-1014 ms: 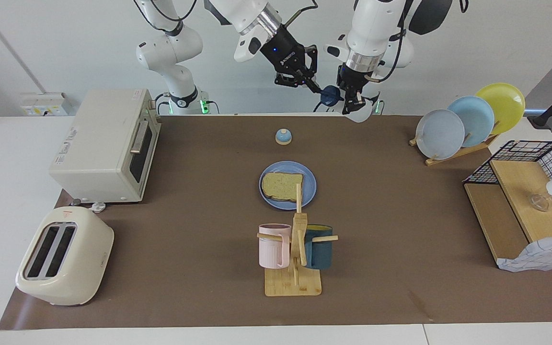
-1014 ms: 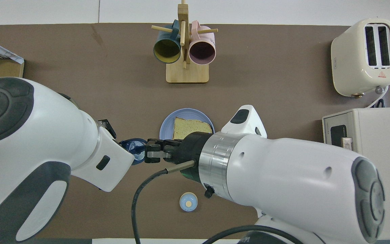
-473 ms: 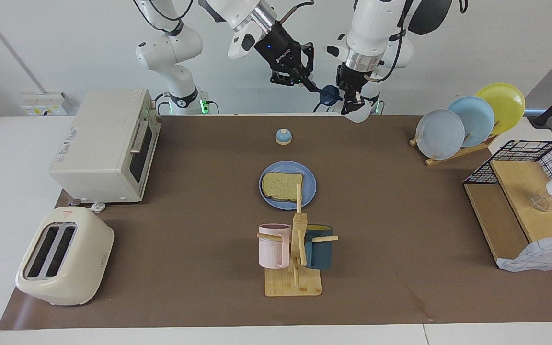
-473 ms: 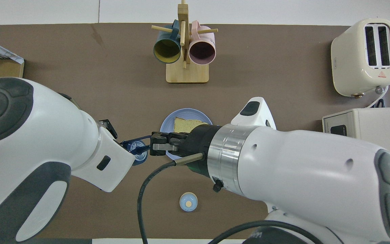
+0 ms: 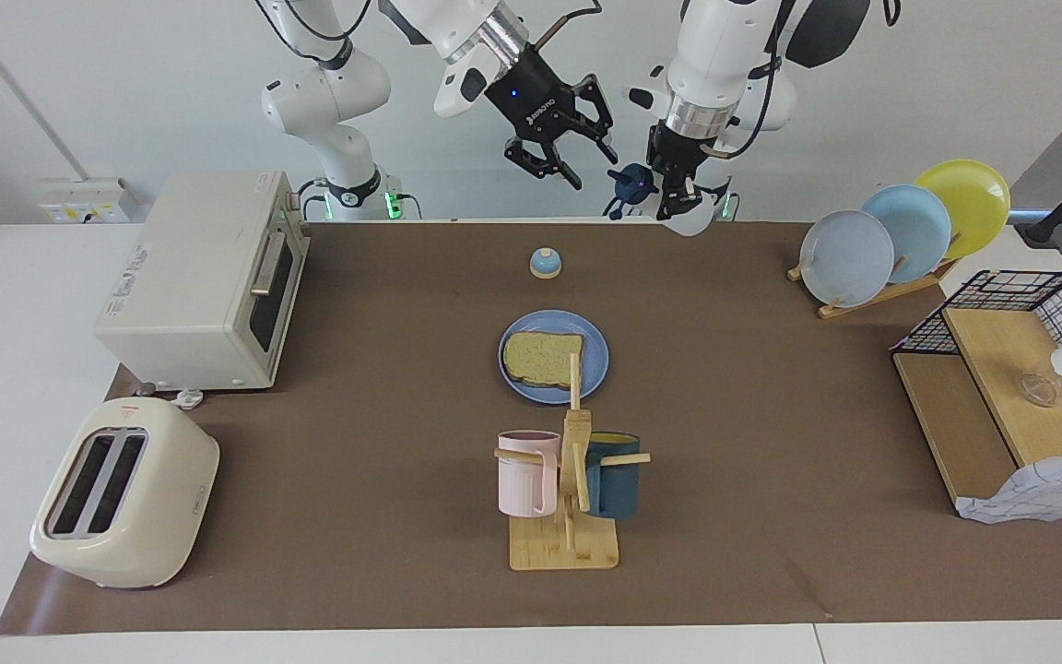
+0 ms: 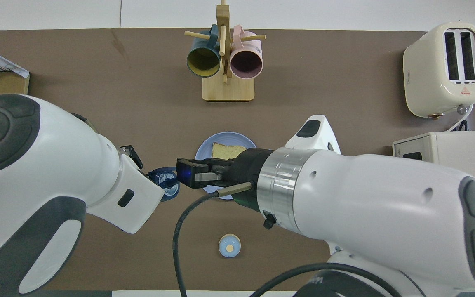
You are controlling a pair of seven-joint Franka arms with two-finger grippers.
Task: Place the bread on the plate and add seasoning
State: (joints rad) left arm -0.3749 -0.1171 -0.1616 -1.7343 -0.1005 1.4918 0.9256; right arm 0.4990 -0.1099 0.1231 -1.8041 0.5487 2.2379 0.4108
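Observation:
The bread [image 5: 542,357] lies flat on the blue plate [image 5: 592,365] at the middle of the mat, and both show partly under the right arm in the overhead view: bread [image 6: 228,149], plate [image 6: 204,151]. My left gripper [image 5: 678,192] is up in the air over the mat near the plate, shut on the seasoning [image 5: 692,218]. The bottle is tilted, with its navy cap [image 5: 632,181] pointing toward the right arm. My right gripper [image 5: 591,168] hangs just beside that cap, open and holding nothing. From above, the cap [image 6: 165,181] sits right at the right gripper [image 6: 181,178].
A small blue-domed bell [image 5: 545,263] stands between the plate and the robots. The mug rack [image 5: 572,480] is farther out. A toaster oven [image 5: 208,277] and toaster [image 5: 125,493] fill the right arm's end; a plate rack [image 5: 900,231] and wire shelf [image 5: 1010,387] the left arm's end.
The right gripper was shut on the bottle's navy cap; now it has let go, opened and drawn back slightly. The left gripper keeps holding the bottle in place.

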